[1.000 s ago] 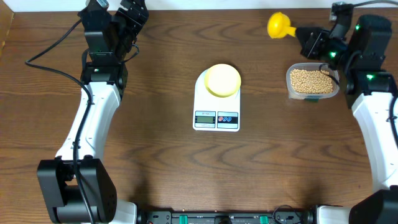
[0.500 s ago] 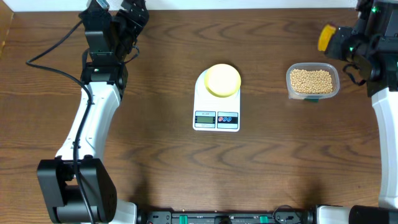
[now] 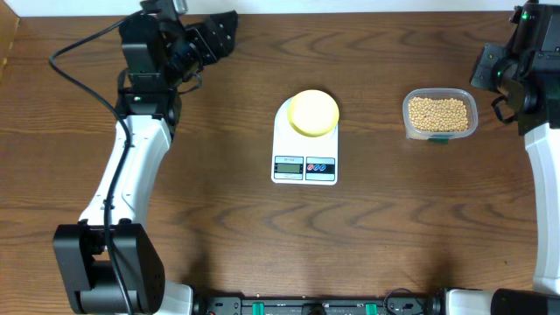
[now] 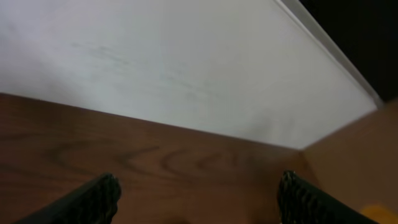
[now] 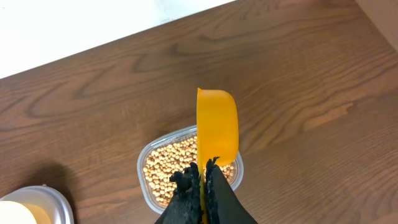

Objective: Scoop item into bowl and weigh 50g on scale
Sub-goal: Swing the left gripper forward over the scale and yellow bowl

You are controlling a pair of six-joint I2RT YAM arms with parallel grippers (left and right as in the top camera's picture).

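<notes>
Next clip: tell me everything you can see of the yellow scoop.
The scoop is glossy orange-yellow plastic. Its rounded cup is seen edge-on, so the inside is hidden. The right gripper pinches its handle between black fingers, holding it by the clear tub of beans. Nothing else visibly touches it.

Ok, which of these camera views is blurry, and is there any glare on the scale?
Left wrist: soft throughout, fingertips and table grain smeared. Right wrist: sharp, single beans in the tub and the yellow scoop crisp. Overhead: evenly lit, no glare on the scale, though its display is too small to read.
</notes>
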